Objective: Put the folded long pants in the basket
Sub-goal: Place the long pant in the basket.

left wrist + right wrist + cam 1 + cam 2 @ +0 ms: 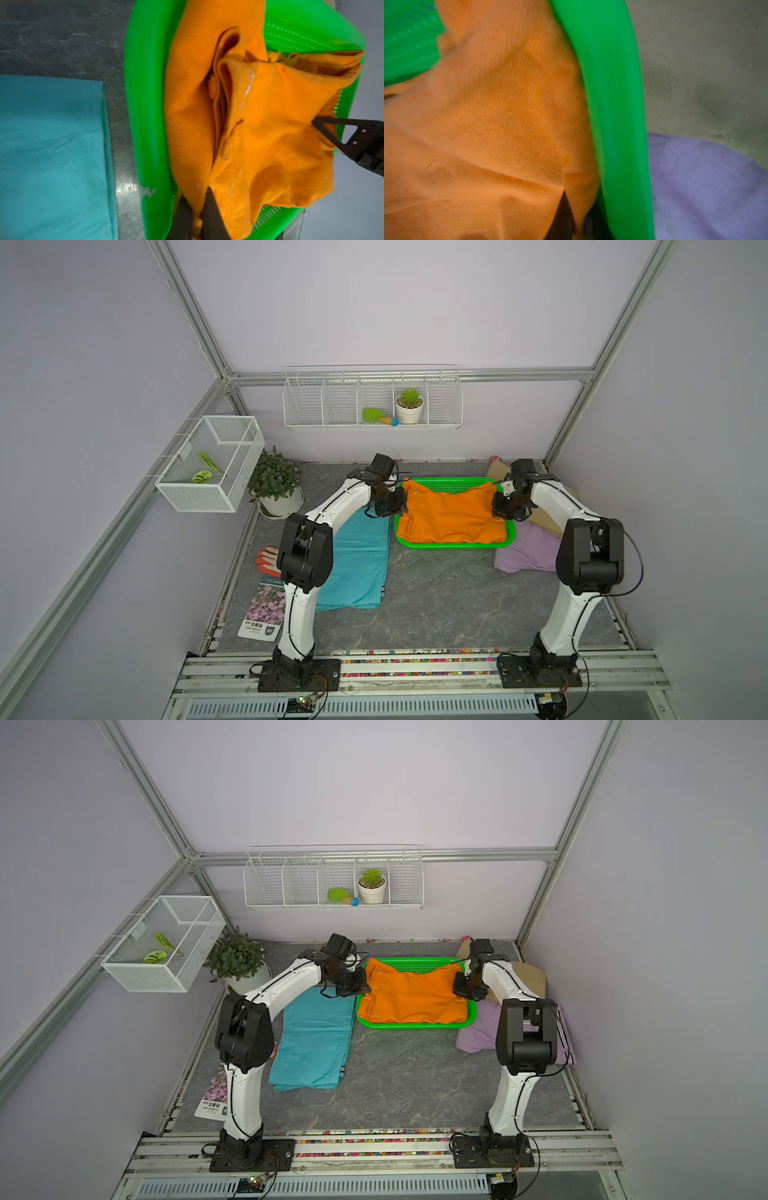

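well behind left tool (398,511), on wall: white wire rack (303,402) holding potted succulent (409,404) and green toy shovel (371,414). out to its left: leafy potted plant (275,479), mesh box (199,493), orange-fingered glove (268,560), seed packet (264,608).

both top views up high, angled down over the whole table (436,593), wrist cams super close, sharing orange pants (270,135) and green basket (145,104)

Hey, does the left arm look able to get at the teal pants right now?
Probably, once freed: the left arm has its jaws shut on the orange pants, but the teal pants lie uncovered beside the basket.
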